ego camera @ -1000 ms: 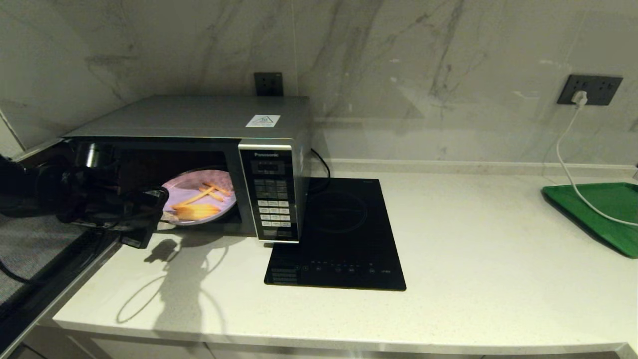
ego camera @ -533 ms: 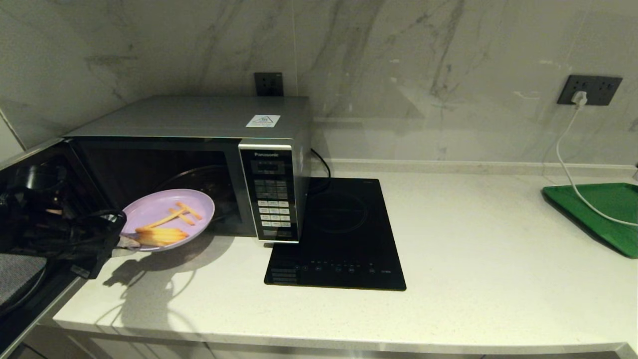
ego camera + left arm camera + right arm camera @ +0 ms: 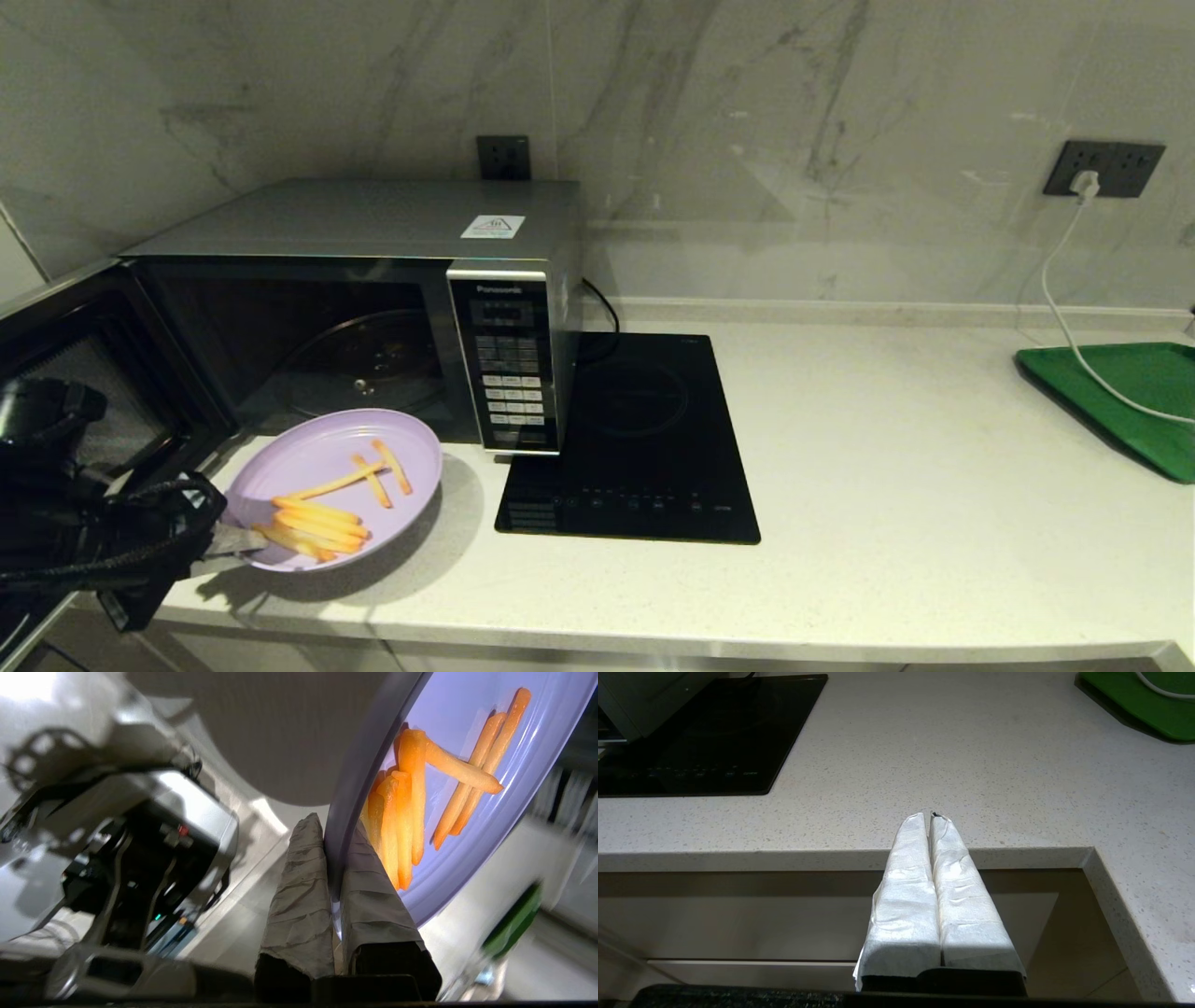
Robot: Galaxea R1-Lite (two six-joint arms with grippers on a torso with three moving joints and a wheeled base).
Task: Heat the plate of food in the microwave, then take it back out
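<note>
Pale speckled countertop (image 3: 840, 485) under marble wall; we see microwave (image 3: 373, 280) at its left end, door (image 3: 84, 364) swung wide, glass turntable (image 3: 364, 369) bare inside. Plate of food (image 3: 336, 485) sits outside cavity, just in front of opening, low over counter near front edge, fries (image 3: 317, 523) on it. Our left gripper (image 3: 332, 854) clamps plate's near rim, one finger either side. Black induction hob (image 3: 635, 439) right of microwave; green tray (image 3: 1130, 401) far right. Our right gripper (image 3: 931, 817) parked in front of counter edge, fingers pressed together, holding nothing.
</note>
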